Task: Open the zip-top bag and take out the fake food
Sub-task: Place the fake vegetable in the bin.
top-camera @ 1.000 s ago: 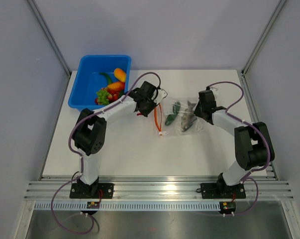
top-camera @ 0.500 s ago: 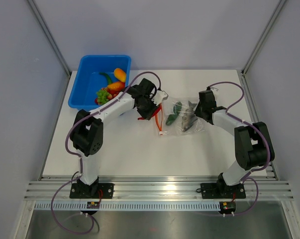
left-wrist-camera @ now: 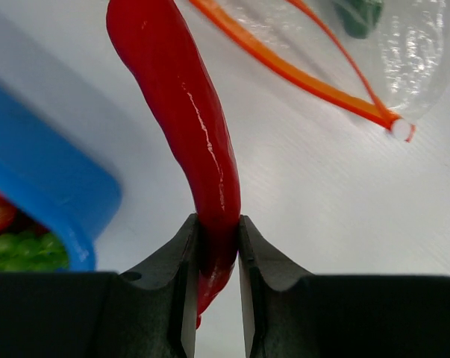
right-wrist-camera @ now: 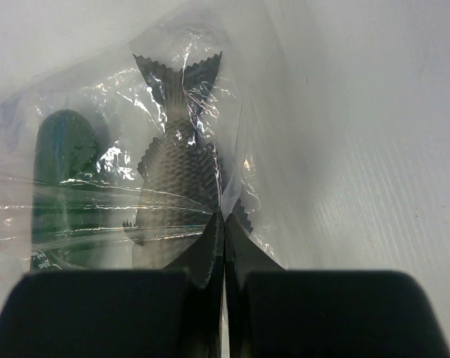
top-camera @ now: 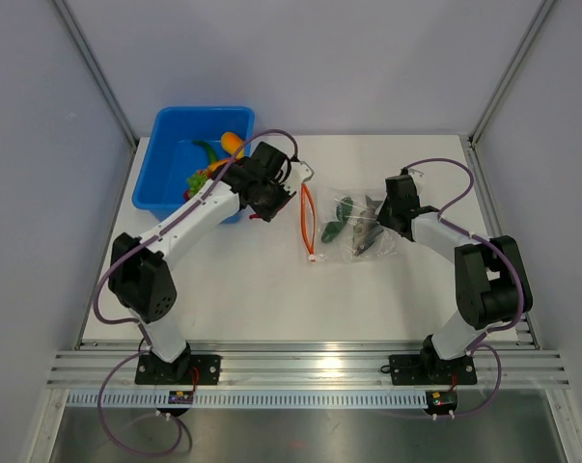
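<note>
Left claw (left-wrist-camera: 213, 246) is clamped on the red chili (left-wrist-camera: 187, 112) just beside the tub (left-wrist-camera: 45, 186), so it should clear the rim before dropping it, while the right claw (right-wrist-camera: 223, 246) pinches the bag (top-camera: 360, 230) further out from the tub.

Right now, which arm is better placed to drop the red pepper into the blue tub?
Left. The left end effector is shut on the red pepper and sits right beside the blue tub. The right end effector is farther away, busy pinching the zip-top bag.
</note>
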Controlling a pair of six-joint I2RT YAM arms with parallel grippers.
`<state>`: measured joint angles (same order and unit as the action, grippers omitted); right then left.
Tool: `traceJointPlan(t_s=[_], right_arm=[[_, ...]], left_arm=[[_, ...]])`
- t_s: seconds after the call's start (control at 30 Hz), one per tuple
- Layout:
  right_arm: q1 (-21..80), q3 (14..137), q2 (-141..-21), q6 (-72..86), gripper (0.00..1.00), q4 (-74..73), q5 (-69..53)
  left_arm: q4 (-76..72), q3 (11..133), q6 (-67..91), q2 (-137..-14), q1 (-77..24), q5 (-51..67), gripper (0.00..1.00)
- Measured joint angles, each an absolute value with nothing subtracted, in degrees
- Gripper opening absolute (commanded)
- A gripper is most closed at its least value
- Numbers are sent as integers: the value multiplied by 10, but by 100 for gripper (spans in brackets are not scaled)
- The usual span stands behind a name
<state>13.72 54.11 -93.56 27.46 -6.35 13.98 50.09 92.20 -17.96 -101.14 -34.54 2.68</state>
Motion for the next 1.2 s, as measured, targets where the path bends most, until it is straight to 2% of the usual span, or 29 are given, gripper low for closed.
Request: traceJointPlan(t_s=[0.27, 0.53, 0.8, 0.97, 1.13, 1.2], right_arm=[[137, 541, -936, 274, 0, -63, 140], [137, 541, -936, 274, 0, -63, 139], [137, 541, -937, 271, 0, -63, 137], [137, 545, -943, 268, 0, -63, 125], [137, 549, -948, 268, 0, -64, 125], [137, 549, -948, 270, 0, -64, 127]], left_arm=[[424, 884, -150, -950, -319, -59, 0], [346, 878, -122, -952, -195, -75, 0], [311, 945, -118, -1032, -143, -72, 0], [308, 1054, -115, -1138, -139, -74, 0], [306, 1102, -112, -1197, -132, -79, 27], [304, 1102, -109, -1205, -130, -84, 33]])
